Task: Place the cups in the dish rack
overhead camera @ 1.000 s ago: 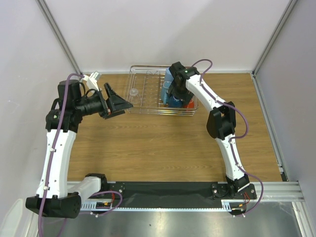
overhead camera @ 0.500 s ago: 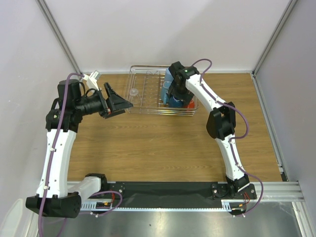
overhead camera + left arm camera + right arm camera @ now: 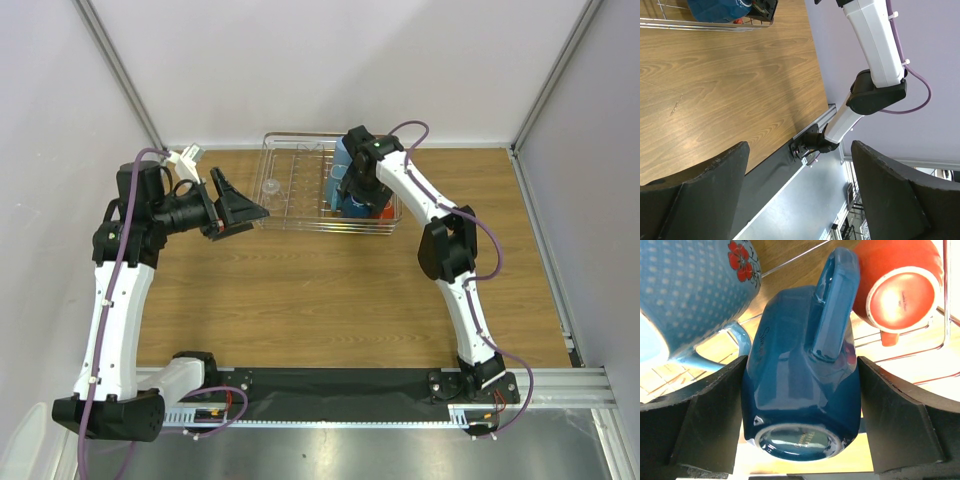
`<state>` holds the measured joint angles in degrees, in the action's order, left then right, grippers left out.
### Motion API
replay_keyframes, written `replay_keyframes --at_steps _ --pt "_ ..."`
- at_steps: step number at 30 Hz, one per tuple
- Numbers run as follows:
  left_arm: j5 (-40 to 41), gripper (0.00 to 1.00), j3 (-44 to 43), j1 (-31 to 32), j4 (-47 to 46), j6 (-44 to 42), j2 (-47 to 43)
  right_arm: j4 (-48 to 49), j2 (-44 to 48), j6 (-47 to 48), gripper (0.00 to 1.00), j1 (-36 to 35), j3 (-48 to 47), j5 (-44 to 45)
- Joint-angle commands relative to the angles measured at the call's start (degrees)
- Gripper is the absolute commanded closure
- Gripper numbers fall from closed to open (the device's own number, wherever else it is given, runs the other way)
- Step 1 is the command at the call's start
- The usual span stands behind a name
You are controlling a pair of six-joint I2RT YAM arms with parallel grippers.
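The silver wire dish rack (image 3: 300, 227) stands at the back of the table. My right gripper (image 3: 355, 196) reaches down into its right end. In the right wrist view this gripper (image 3: 801, 405) is shut on the dark blue mug (image 3: 800, 390), bottom toward the camera and handle up, one finger pressed on each side. A light blue dotted cup with a red flower (image 3: 690, 290) sits left of it and a small orange cup (image 3: 900, 285) right of it. A clear glass (image 3: 270, 186) stands in the rack's left part. My left gripper (image 3: 250, 212) is open and empty, in the air left of the rack. No pink tumbler shows.
The left wrist view shows bare wooden table (image 3: 730, 90), the rack's front rim (image 3: 690, 24), and the right arm (image 3: 875, 45). A white fitting (image 3: 185, 158) sits on my left wrist. Metal frame posts and grey walls close in both sides.
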<state>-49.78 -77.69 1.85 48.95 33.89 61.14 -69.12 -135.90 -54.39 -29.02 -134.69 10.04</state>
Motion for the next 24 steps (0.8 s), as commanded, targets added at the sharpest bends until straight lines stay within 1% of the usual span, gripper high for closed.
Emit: replay_keyframes --at_steps 1,4,6,7,15,16,18,21,23,24 --pt "-1.1 0.11 -1.8 -0.6 -0.3 -1.1 -0.4 2.2 -0.2 0.1 0.86 0.2 -0.6 0.4" --pt "-1.0 0.11 -1.8 -0.7 -0.2 -1.2 -0.4 2.4 -0.6 0.2 0.86 0.4 -0.7 0.1" --pt "-0.9 0.11 -1.9 -0.7 -0.1 -1.4 -0.4 2.7 -0.8 0.2 0.83 0.6 -0.7 0.1" --pt "-0.9 0.11 -1.9 -0.7 -0.1 -1.3 -0.4 2.6 -0.7 0.4 0.77 0.5 -0.7 0.1" --pt "-1.1 0.11 -1.9 -0.8 -0.6 -1.2 -0.1 2.5 -0.3 1.0 0.6 0.5 -0.8 -0.6" --pt "-1.3 0.11 -1.8 -0.8 -0.7 -1.1 0.0 2.5 -0.2 1.1 0.56 0.5 -1.0 -0.6" --pt "-1.3 0.11 -1.8 -0.8 -1.0 -0.9 -0.1 2.4 -0.2 1.4 0.53 0.5 -1.3 -0.8" --pt "-1.4 0.11 -1.8 -0.8 -1.2 -0.8 0.1 2.2 -0.2 1.6 0.43 0.7 -1.4 -0.7" --pt "-1.5 0.11 -1.8 -0.8 -1.3 -0.8 0.2 2.1 -0.2 1.6 0.41 0.7 -1.4 -0.8" --pt "-1.5 0.11 -1.8 -0.7 -1.3 -0.8 0.2 2.1 -0.3 1.6 0.35 0.8 -1.7 -0.7"
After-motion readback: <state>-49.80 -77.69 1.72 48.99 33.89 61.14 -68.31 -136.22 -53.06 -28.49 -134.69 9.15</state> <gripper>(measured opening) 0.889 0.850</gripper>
